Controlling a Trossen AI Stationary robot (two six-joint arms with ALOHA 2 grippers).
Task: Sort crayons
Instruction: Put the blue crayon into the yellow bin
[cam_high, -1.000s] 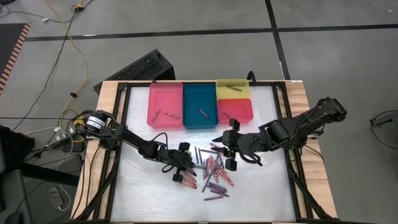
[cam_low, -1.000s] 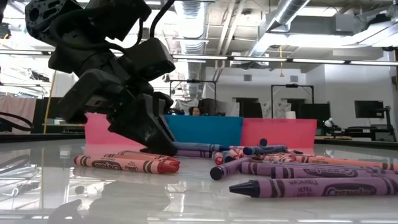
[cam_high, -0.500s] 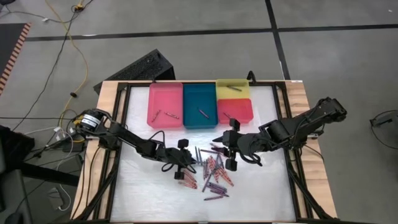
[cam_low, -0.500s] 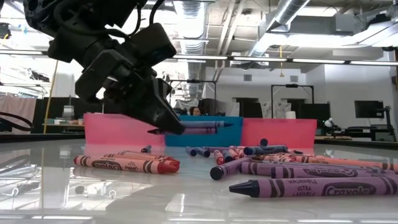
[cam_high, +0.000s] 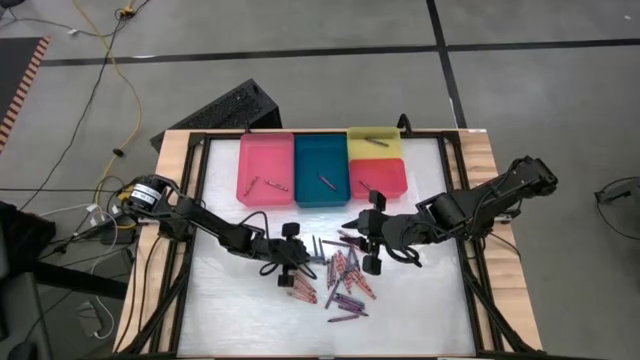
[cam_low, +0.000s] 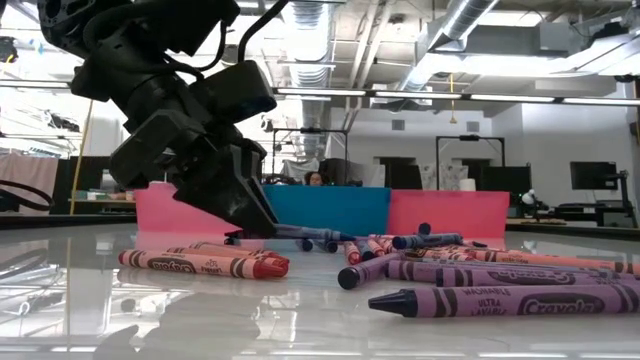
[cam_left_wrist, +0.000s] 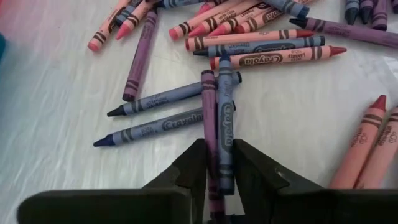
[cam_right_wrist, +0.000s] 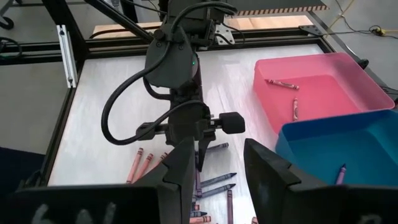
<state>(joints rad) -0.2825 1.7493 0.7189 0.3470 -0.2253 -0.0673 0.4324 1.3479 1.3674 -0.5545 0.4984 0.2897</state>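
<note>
Crayons (cam_high: 345, 282) scattered just in front of the teal tray (cam_high: 321, 170), left gripper (cam_left_wrist: 217, 163) pinching two (one purple, one blue), right gripper (cam_high: 372, 232) beside the pile, fingers apart.

Four plastic trays are sitting in a row at the far end of the white surface (cam_high: 230, 300): a pink tray (cam_high: 266, 156), a teal tray (cam_high: 322, 160) touching it, then a yellow tray (cam_high: 374, 150) with a red tray (cam_high: 390, 182) just in front of it. A black frame (cam_high: 195, 180) is running round the surface, with bare wood showing outside it. A bulky black box (cam_high: 225, 108) is lying on the grey floor beyond the far edge, a yellow cable (cam_high: 118, 75) is snaking across the floor to the left, and dark tape lines (cam_high: 300, 52) are crossing the concrete.
</note>
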